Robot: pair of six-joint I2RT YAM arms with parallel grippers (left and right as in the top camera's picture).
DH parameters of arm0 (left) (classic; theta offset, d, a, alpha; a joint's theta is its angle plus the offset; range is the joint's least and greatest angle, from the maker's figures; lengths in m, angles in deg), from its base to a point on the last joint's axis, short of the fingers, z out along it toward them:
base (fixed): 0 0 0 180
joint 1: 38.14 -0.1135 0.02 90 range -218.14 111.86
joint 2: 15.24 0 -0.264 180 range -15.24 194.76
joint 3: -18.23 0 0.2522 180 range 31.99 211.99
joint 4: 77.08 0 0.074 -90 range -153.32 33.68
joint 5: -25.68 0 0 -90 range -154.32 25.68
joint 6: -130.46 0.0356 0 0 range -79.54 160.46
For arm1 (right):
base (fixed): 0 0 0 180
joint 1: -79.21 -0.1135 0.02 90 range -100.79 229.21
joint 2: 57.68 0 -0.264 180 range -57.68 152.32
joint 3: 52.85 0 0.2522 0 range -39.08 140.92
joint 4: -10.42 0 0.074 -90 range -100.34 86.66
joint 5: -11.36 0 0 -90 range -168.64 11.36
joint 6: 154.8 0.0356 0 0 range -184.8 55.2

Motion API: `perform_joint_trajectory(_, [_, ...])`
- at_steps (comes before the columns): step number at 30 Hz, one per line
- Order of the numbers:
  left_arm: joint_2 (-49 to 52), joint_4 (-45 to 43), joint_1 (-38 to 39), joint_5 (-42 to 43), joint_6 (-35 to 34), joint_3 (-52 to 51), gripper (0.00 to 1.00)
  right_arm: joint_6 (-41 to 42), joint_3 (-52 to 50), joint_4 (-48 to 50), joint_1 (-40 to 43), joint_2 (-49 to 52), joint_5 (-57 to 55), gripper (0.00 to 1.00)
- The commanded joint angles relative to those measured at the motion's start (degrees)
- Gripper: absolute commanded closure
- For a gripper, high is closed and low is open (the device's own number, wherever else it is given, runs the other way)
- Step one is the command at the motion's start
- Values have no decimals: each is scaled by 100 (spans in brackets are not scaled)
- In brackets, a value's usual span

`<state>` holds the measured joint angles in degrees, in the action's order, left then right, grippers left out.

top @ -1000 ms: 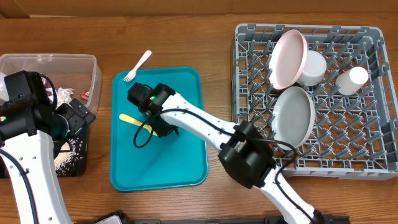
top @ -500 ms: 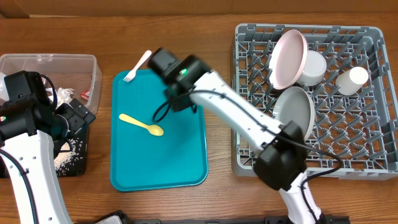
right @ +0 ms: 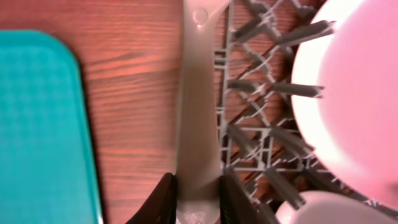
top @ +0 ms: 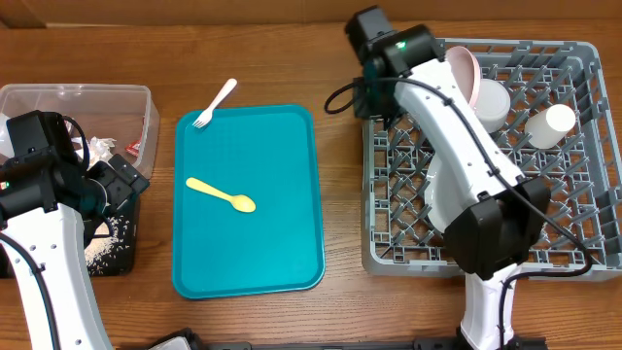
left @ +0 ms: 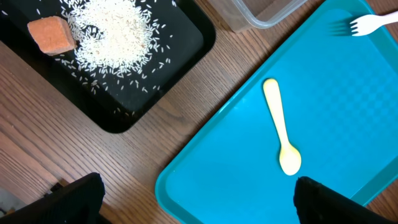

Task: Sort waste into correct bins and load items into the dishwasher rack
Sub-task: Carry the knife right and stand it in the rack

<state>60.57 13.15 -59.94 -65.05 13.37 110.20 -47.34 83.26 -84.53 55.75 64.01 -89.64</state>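
The right gripper [right: 196, 200] is clamped on the grey knife [right: 199, 106], with a finger pressed against each flat edge. The blade runs straight out toward 12 o'clock in the wrist view. In that view the knife lies along the outer rim of the dishwasher rack [top: 583, 262], with bare wood on one side and pegs on the other. Seen from overhead, this is near the rack's 11 o'clock corner.

The pinkish plate [right: 354, 93] stands on edge just beside the knife, at about 3 o'clock from it. The white bowl [top: 493, 103] and small cup [top: 552, 124] sit further into the rack.

The left gripper [left: 199, 202] has its jaws spread as wide as they go and holds nothing. It hangs above the wood between the black tray [left: 186, 46] and the teal tray [top: 282, 243]. The black tray holds loose rice [left: 112, 28] and the orange cube [left: 52, 34] (the cube sits at the edge of the rice pile).

The yellow spoon [top: 222, 193] lies on the teal tray, toward 10 o'clock from its centre. The fork [top: 215, 102] lies at the tray's 11 o'clock corner, with its tines over the rim and its handle on the wood. The clear tub [top: 78, 94] sits at 9 o'clock on the table.
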Motion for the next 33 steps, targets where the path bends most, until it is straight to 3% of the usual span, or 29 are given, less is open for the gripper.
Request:
perform_joint_trajectory(1, [-7,-7,-31,-76,-81,-15,0,59,-273,190,61,-199,-4,96])
perform_joint_trajectory(8, [-7,-9,-31,-76,-81,-15,0,61,-1132,874,170,-199,24,96])
perform_joint_trajectory(16, [-7,-7,-31,-76,-81,-15,0,81,-1268,979,396,-199,35,96])
perform_joint_trajectory(18, [-7,-7,-31,-79,-81,-15,0,81,-1268,949,411,-199,59,91])
perform_joint_trajectory(22, [-7,-7,-31,-76,-81,-15,0,79,-1268,922,409,-199,304,67])
perform_joint_trajectory(33, [-4,-7,-31,-76,-81,-15,0,87,-1084,675,393,-201,481,61])
